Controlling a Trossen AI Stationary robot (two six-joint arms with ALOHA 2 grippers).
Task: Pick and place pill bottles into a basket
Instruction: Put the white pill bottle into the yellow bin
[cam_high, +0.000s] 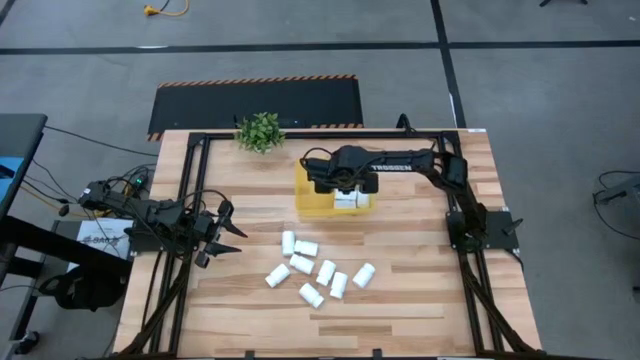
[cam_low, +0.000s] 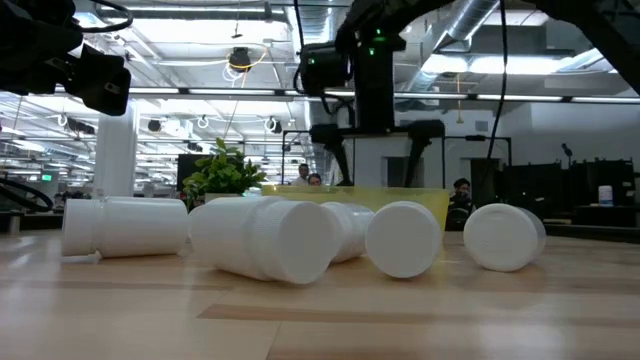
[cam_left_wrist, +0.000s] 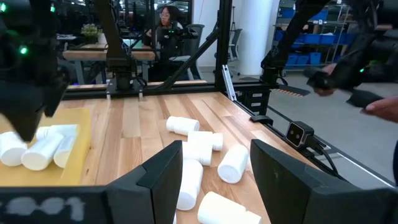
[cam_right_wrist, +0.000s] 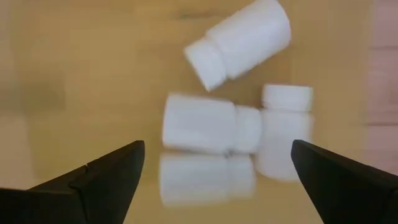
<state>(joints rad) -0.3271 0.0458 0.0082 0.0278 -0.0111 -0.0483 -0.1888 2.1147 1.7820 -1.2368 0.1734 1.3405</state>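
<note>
The yellow basket (cam_high: 310, 200) stands on the table behind the centre, with several white pill bottles (cam_right_wrist: 214, 124) lying on their sides in it. My right gripper (cam_high: 345, 186) hovers over the basket, fingers pointing down, open and empty (cam_right_wrist: 217, 149). Several more pill bottles (cam_high: 318, 272) lie on their sides in a loose cluster on the wooden table nearer the front. My left gripper (cam_high: 225, 230) waits at the table's left side, open and empty, pointing toward the cluster (cam_left_wrist: 216, 146). In the low view the basket (cam_low: 425, 200) shows behind the bottles (cam_low: 265, 235).
A small green potted plant (cam_high: 260, 131) stands at the far edge, left of the basket. A black frame (cam_high: 195, 180) runs around the table top. People sit in the room beyond the table (cam_left_wrist: 166, 18).
</note>
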